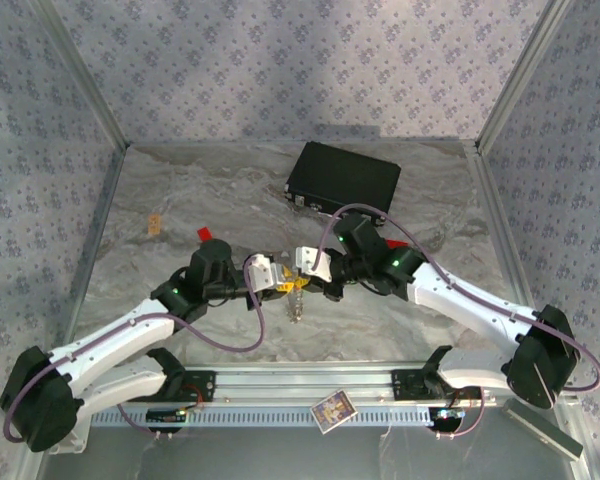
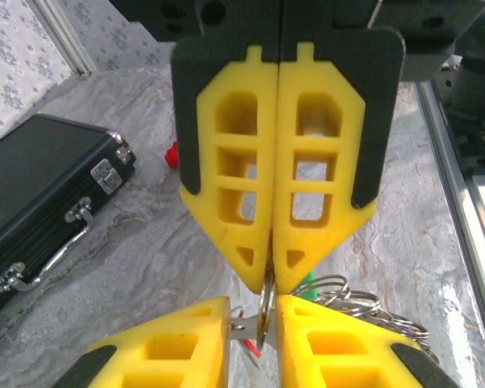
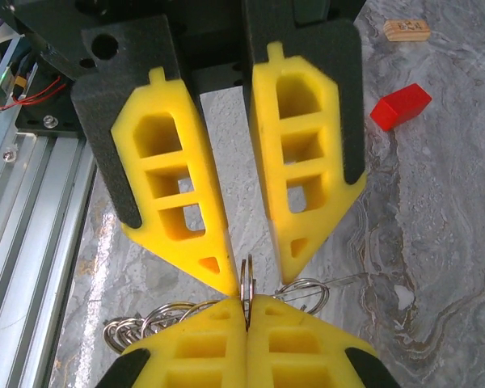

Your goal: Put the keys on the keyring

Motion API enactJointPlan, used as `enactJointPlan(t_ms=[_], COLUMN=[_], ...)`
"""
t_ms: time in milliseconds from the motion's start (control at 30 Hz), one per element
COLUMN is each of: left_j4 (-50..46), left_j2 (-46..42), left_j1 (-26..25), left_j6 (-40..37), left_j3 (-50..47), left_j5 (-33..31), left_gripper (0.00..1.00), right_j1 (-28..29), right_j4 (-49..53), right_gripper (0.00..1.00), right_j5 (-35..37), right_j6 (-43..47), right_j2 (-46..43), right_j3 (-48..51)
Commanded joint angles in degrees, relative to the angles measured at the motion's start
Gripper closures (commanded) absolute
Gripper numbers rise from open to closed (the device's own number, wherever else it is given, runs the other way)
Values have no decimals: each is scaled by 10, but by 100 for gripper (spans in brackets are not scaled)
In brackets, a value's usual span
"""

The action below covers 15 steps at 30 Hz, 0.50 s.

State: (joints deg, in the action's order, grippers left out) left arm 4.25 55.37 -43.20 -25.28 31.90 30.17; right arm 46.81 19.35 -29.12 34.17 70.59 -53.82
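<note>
Threading is the step in hand — right gripper jaws clamp a silvery ring of the keyring [image 2: 266, 311] above the counter [image 1: 180, 200], while the left gripper jaws stand slightly apart around it. Next: feeding a key in calls for fine alignment.

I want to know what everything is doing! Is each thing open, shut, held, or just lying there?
left hand: open, one finger on each side of the keyring.
right hand: shut on the keyring.
keyring: pinched by the right hand.
black case: shut, lying flat.
red block: lying loose, untouched.
</note>
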Motion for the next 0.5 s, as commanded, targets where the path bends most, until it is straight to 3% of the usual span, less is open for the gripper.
enactJointPlan(t_ms=[0,467], left_j4=[-29,-19], left_j2=[1,11], left_j1=[-3,-3], left_j6=[-22,-28], left_j3=[25,28], left_j5=[5,27], left_gripper=[79,89], right_j1=[3,15], right_j4=[14,18], right_gripper=[100,100], right_j5=[1,1], right_j6=[13,14], right_j2=[3,15], right_j3=[-27,-40])
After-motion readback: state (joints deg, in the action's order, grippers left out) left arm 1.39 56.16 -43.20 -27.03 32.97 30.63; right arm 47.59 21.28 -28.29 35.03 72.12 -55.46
